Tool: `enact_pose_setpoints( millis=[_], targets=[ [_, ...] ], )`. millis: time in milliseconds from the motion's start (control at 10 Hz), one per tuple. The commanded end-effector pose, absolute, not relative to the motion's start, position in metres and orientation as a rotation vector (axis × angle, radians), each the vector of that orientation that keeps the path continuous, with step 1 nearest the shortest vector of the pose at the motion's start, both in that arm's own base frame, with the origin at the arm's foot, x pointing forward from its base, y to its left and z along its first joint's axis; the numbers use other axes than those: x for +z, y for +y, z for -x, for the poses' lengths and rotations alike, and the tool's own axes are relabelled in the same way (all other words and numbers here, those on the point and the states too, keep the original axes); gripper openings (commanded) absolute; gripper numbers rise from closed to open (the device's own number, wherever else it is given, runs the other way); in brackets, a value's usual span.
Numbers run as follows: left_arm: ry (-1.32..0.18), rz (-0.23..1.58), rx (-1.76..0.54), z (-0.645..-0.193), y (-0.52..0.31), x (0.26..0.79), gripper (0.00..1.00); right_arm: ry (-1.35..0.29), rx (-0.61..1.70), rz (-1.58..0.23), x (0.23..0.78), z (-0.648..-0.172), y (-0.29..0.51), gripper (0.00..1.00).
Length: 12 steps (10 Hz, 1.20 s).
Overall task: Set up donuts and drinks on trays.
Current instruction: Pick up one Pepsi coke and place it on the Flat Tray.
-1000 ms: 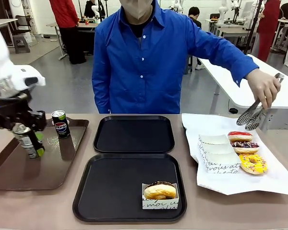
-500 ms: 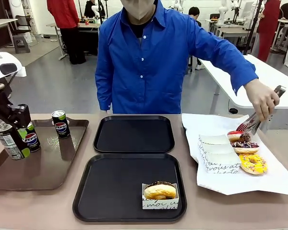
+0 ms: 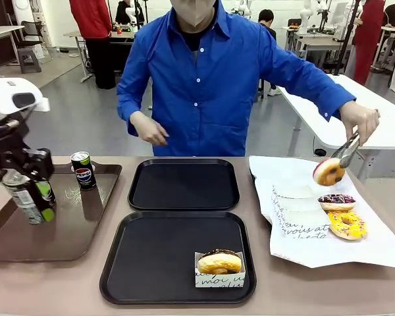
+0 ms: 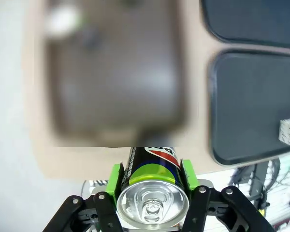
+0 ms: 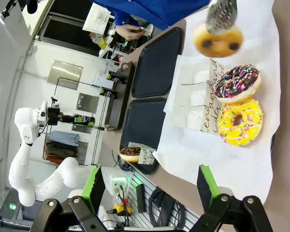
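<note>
**Table (image 3: 266, 289) half set: one can in the claw, one donut on a tray**

One dark can (image 3: 31, 199) is pinched near its top between the green pads of the left claw (image 4: 152, 182) and is held tilted above the left end of the brown tray (image 3: 85, 227). A second can (image 3: 83, 170) stands upright at that tray's far side. Of the two black trays, the near tray (image 3: 151, 257) holds a single chocolate donut (image 3: 218, 262) in its paper sleeve at the near right corner. The far tray (image 3: 183, 185) holds nothing. On the white paper sheet (image 3: 375, 247), a sprinkled chocolate donut (image 3: 336, 199) and a yellow donut (image 3: 346, 224) lie beside flat paper sleeves (image 3: 295, 212). Above the sheet, another donut (image 3: 328, 172) is gripped in tongs (image 3: 347, 149) by the person's hand (image 3: 359, 118). The right claw (image 5: 150, 191) is spread, with nothing between its pads.

Trouble is judged likeliest at set-down. If the tilted can is released before it is brought upright, it could topple and roll against the sleeved donut. A clash with the tongs over the black trays is also possible if both reach in together.
</note>
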<state>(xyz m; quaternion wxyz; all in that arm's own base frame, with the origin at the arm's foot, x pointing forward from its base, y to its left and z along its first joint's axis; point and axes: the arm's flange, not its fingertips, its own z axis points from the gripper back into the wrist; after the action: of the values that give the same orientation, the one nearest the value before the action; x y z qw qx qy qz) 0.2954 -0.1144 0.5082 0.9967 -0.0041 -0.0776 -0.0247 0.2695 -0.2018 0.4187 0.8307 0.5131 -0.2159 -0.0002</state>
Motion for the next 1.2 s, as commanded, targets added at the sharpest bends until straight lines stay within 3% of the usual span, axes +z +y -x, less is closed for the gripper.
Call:
enact_pose_setpoints(
  millis=[0,1100],
  targets=[
    [-0.106,0.079,-0.171,-0.299,-0.162,0.505,0.58,-0.483,-0.001,-1.11,0.42,-0.272,-0.202,1.0],
    [-0.052,-0.091,-0.42,-0.313,-0.366,0.439,0.58,-0.483,-0.001,-1.11,0.42,-0.272,-0.202,1.0]
  ],
)
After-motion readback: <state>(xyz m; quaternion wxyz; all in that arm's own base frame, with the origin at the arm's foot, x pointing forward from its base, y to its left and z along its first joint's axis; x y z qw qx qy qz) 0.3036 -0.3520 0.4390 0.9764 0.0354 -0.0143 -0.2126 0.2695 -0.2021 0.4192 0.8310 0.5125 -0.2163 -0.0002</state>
